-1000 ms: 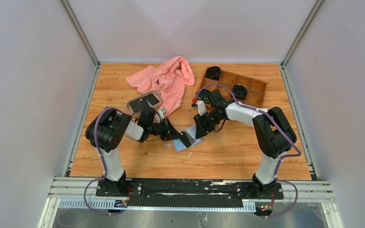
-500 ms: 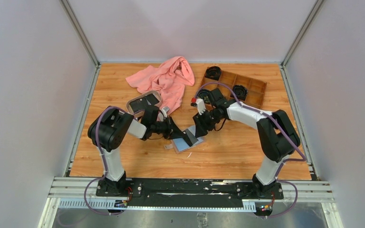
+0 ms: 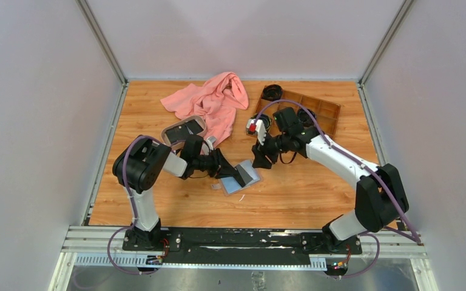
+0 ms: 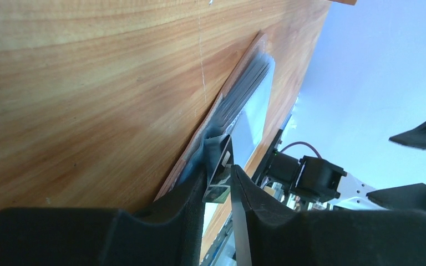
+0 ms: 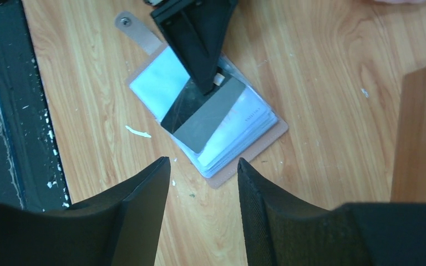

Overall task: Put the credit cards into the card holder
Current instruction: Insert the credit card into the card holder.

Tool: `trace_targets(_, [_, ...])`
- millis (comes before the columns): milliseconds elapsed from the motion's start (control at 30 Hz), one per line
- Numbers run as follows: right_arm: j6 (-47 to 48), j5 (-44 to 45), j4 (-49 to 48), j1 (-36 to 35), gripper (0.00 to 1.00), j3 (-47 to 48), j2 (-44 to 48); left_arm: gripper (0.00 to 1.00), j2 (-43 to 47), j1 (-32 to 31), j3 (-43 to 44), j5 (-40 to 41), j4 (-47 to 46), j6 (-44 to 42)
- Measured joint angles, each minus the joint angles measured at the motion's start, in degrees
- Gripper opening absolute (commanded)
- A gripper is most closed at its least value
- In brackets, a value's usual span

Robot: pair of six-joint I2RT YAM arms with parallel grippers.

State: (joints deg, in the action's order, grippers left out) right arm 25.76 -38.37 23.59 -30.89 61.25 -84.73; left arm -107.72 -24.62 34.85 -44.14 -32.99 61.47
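Observation:
The card holder (image 3: 250, 173) lies open on the table, tan outside (image 5: 258, 145) with clear sleeves inside. A dark credit card (image 5: 199, 116) rests slanted on the sleeves. My left gripper (image 3: 238, 176) reaches in low from the left. Its fingers (image 4: 220, 169) stand slightly apart, open, with the card's edge (image 4: 222, 160) loose between them. My right gripper (image 3: 259, 160) hovers above and right of the card holder, open and empty (image 5: 202, 162). More dark credit cards (image 3: 185, 129) lie in the oval tray (image 3: 165, 138).
A pink cloth (image 3: 212, 103) lies at the back, touching the tray. A brown wooden compartment box (image 3: 324, 115) with black items (image 3: 272, 92) sits back right, its edge (image 5: 419, 133) near my right gripper. Metal rails run along the near edge.
My right gripper has lifted off the card holder and opened wider. My left fingers, shut on the card a second ago, have parted.

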Motion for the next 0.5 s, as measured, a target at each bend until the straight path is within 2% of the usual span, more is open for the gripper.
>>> trace_targets(133, [2.0,-3.2,-0.1,-1.3,0.42,-1.1,0.4,0.33,0.0,0.0,0.0,0.0,-0.3,-0.1])
trace_targets(333, [1.4,-4.1,-2.2,-7.5,0.24,-1.4,-1.0,0.37,0.0,0.0,0.1,-0.1,-0.7,-0.2])
trace_targets(500, [-1.5,-4.0,-5.4,-10.1,0.21,-1.5,-3.7,0.40,0.0,0.0,0.1,-0.4,-1.2,-0.4])
